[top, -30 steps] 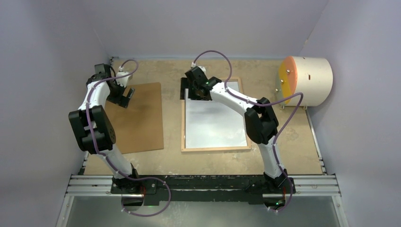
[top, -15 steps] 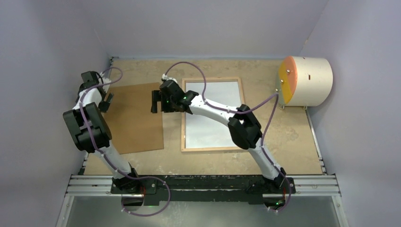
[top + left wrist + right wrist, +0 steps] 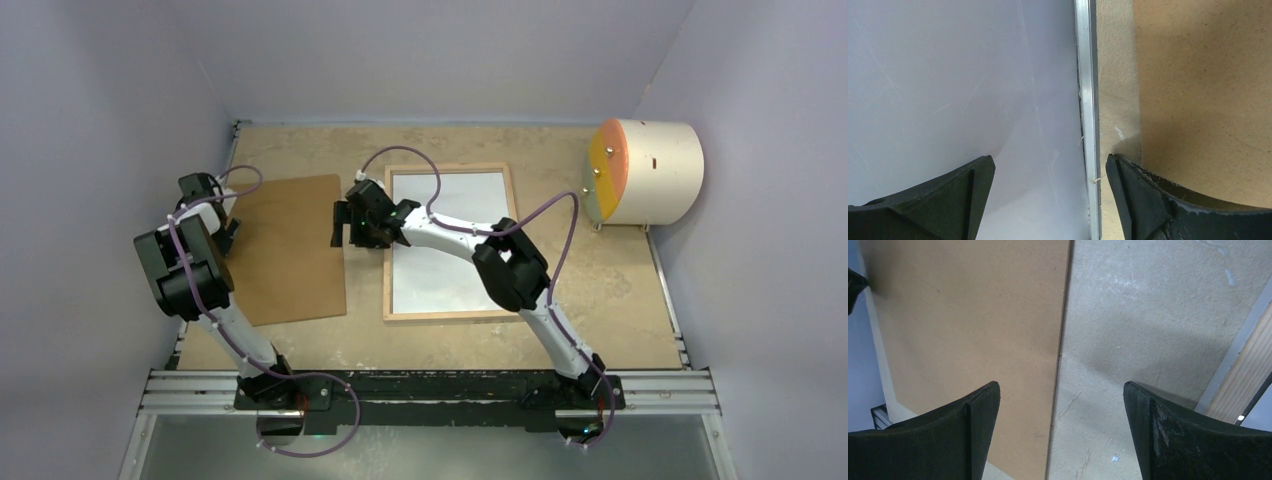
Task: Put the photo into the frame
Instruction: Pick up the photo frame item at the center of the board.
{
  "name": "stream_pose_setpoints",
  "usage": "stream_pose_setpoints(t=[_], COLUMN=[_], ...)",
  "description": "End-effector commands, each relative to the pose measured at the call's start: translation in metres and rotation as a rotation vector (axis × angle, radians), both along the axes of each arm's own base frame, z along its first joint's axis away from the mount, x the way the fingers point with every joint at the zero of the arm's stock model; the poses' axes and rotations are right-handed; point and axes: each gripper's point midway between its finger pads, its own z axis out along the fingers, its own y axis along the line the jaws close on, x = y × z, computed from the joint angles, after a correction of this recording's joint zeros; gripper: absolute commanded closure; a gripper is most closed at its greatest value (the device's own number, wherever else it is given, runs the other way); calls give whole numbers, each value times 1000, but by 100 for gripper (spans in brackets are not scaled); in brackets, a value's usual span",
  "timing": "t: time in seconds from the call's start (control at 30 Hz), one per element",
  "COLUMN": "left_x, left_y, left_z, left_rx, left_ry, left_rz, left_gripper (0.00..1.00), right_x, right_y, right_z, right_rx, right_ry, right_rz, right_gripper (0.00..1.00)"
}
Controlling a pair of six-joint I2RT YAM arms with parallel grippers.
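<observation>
Nearby: board beside frame, cylinder far right. Over gap between, right gripper, jaws apart; left gripper at board's wall edge, likewise.

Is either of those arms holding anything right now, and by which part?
Nothing is held: the left tool and the right tool both stand open and empty.

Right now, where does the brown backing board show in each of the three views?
Top external: the backing board lies flat, left of centre.
Left wrist: the backing board fills the right side, beyond the metal rail.
Right wrist: the backing board fills the left half.
Shared landmark: the bare beige table, running along the board's edge in every view.
</observation>
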Motion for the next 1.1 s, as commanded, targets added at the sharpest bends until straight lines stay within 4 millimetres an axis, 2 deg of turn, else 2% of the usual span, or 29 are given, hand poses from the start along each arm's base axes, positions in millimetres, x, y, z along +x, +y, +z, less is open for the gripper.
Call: stream_pose_setpoints(t=[0.0,0.17,0.3,0.63,0.77,0.9,1.0,1.07], left_x=[5,4,4,-2,-7,-14,-19,-22], left_y=[-6,-45,-74,-125,-136,-140,-153,-163], left_z=[-21,-38,-41,-55,-62,-78,-85,-88], left_rx=[-88,-255,-308,-428,-437,-452,-524,-574], left_ry=[-13,3,22,100,139,186,202,213], left_rz=[20,-24,-74,-182,-214,-220,-246,-258], left_gripper=[11,11,10,10,10,10,11,11], right_x=[0,9,17,15,14,12,17,19], right_y=[3,0,-11,-25,-20,-3,8,8], right_z=[-3,-17,-27,-47,-46,-20,18,39], right_rx=[34,37,40,48,96,251,425,524], right_ry=[32,65,96,171,208,268,276,291], right_rz=[-28,-70,-119,-174,-174,-133,-98,-84], right_gripper=[6,6,6,7,8,11,13,15])
